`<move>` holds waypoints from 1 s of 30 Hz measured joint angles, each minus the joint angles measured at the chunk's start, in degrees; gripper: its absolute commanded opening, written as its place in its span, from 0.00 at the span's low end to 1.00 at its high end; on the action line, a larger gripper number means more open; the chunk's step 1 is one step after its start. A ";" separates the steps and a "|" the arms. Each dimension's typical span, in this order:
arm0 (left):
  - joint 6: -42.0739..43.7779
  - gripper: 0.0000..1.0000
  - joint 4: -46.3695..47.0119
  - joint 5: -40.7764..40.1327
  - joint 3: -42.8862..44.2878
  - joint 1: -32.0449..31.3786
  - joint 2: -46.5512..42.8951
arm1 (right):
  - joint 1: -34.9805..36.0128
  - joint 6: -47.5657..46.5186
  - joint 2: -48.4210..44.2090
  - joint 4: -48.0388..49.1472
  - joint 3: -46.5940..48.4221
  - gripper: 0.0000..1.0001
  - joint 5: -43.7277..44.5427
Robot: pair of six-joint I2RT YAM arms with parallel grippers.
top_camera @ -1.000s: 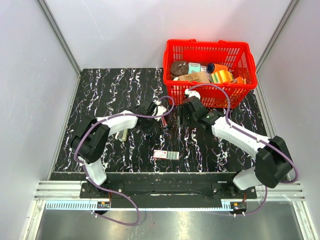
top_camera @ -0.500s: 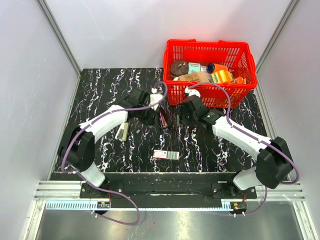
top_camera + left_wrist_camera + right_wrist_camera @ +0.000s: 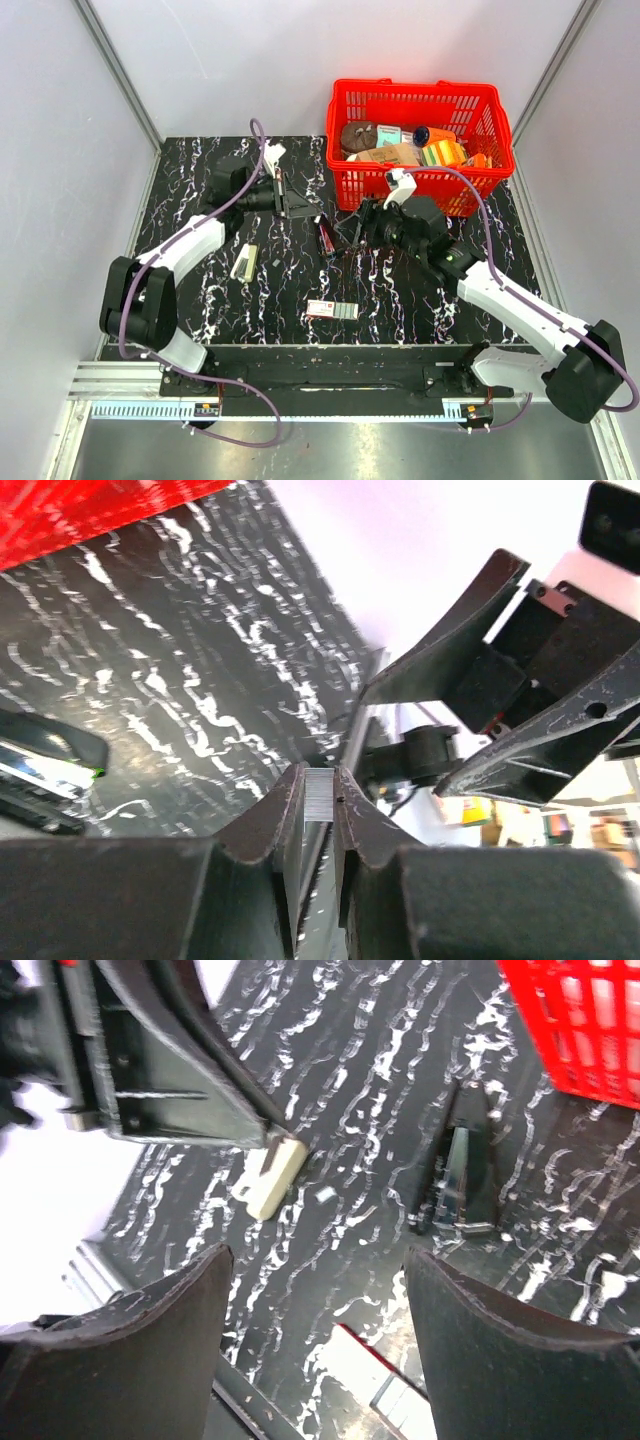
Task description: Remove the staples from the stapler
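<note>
I see left fingers (image 3: 280,820) clamped on silver staple strip (image 3: 318,798); right fingers (image 3: 500,1350) apart, black stapler (image 3: 455,1175) at their 1 o'clock on black marbled table (image 3: 350,1060).

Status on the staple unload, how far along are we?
Done: a staple strip is out of the stapler, which lies opened on the table. In hand: the left pincer pinches that strip, away from the stapler. The right pincer is open and empty beside the stapler. Left: setting the strip down; whether more staples sit in the stapler I cannot tell.
</note>
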 measured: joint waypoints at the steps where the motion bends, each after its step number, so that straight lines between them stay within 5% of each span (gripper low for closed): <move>1: -6.16 0.07 6.82 1.88 -2.56 0.22 0.20 | 0.00 0.59 0.00 0.98 0.00 0.75 -1.18; 7: -38.05 0.08 40.94 7.48 -7.93 1.01 4.74 | 0.00 4.07 -0.15 6.62 0.00 0.75 -6.19; 12: -54.51 0.07 59.63 8.41 -7.93 1.01 7.02 | -0.44 7.98 -0.20 11.87 -0.07 0.73 -9.64; 30: -63.25 0.06 69.24 8.72 -9.07 0.04 7.08 | -2.36 20.61 8.31 28.39 0.04 0.59 -18.08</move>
